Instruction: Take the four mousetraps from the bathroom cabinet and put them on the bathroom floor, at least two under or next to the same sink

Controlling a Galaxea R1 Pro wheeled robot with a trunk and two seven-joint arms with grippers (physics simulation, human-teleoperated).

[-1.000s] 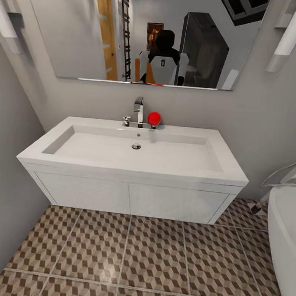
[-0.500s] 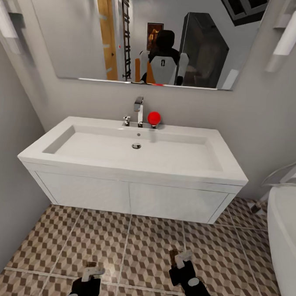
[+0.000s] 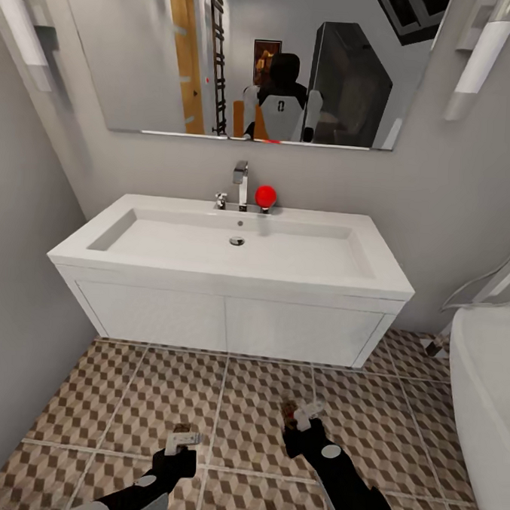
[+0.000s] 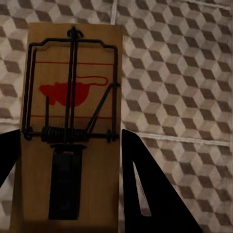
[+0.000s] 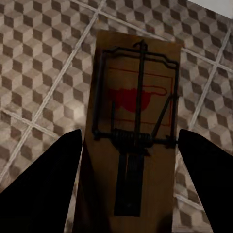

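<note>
— Where are the traps?
— One mousetrap (image 4: 73, 126) pinched in my left gripper (image 3: 182, 440), another (image 5: 136, 126) in my right gripper (image 3: 302, 417), over the bathroom floor (image 3: 148, 392).
— Why there?
— It's before the sink's (image 3: 230, 284) front edge, so both can land beside it

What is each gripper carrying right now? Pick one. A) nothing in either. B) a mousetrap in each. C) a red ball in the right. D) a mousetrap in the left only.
B: the left wrist view shows a mousetrap between the left gripper fingers, and the right wrist view shows another mousetrap in the right gripper, above the bathroom floor.
</note>
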